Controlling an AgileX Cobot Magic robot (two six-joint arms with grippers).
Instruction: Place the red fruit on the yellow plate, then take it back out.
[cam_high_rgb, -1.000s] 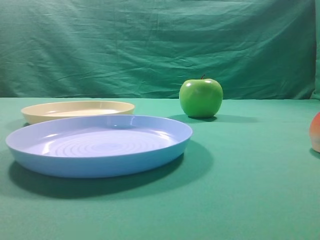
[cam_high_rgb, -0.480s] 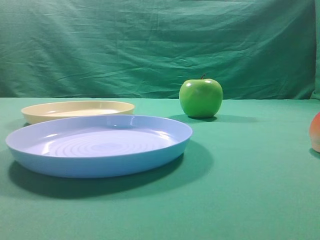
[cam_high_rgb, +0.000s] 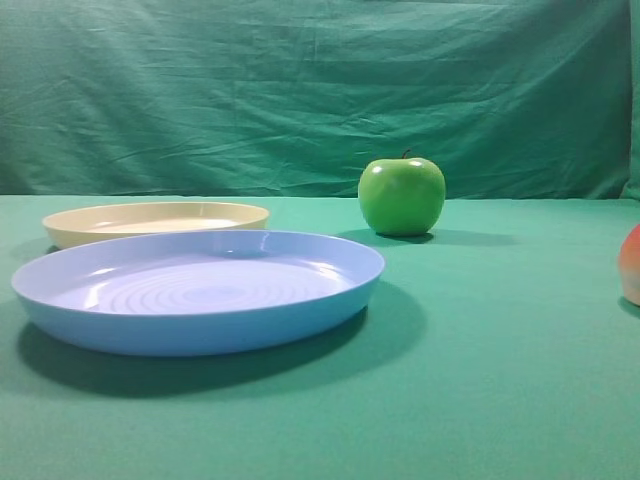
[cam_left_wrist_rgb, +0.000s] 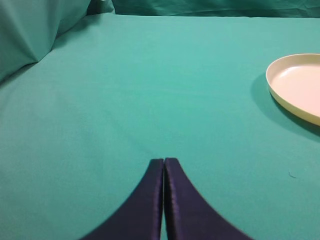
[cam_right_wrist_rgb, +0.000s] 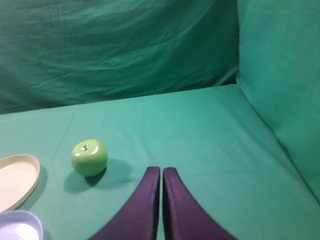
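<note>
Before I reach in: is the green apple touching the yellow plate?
Apart. The right wrist view shows bare green cloth between the green apple and the yellow plate; the exterior high view shows the same gap.

Green cloth-covered counter. On it: yellow plate toward the back left, light blue plate just in front of it, green apple near the back, red fruit at the right edge, partly cut off.
</note>
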